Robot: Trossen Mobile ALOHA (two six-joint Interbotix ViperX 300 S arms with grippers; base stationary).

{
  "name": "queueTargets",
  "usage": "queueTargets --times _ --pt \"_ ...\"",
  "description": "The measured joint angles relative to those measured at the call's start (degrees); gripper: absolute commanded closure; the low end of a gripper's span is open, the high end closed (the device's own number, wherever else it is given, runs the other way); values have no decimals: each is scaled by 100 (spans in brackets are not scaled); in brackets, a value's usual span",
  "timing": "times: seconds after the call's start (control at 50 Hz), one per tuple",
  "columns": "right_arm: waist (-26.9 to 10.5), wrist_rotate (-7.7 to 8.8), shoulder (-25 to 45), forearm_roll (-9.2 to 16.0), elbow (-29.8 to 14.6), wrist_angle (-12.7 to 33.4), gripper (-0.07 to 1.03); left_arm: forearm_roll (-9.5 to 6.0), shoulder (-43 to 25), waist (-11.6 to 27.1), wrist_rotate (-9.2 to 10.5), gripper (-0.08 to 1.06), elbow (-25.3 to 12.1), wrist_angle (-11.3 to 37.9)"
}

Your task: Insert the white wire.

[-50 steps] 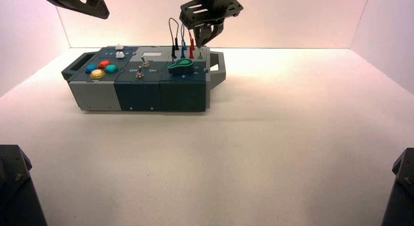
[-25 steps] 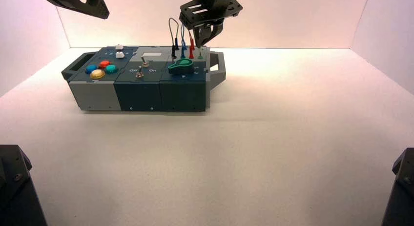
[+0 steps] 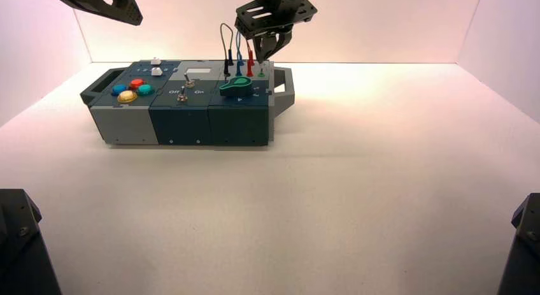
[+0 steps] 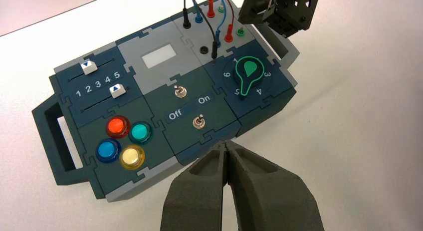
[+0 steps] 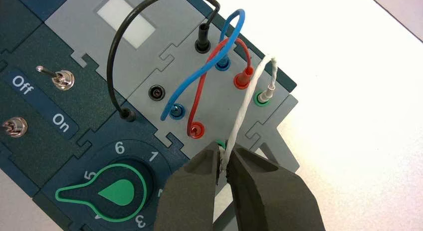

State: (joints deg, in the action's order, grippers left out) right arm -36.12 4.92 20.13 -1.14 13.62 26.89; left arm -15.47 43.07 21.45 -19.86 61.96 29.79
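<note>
Beside the white wire (image 5: 243, 114), clamped by the right gripper (image 5: 223, 166), three wires are counted: black (image 5: 113, 51), blue (image 5: 199, 71), red (image 5: 202, 84).

4 buttons (image 4: 130, 157), 2 sliders (image 4: 117, 91), green-outlined knob (image 4: 249, 74)

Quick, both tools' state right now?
Left tool: closed, empty, idle in front of the box.
Right tool: closed on the white wire, at the sockets.
</note>
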Motion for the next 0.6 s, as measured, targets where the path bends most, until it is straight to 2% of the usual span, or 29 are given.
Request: queueTargets --times 0.6 --pt "0 -9 114 9 79 -105 99 0 0 0 0 101 9 0"
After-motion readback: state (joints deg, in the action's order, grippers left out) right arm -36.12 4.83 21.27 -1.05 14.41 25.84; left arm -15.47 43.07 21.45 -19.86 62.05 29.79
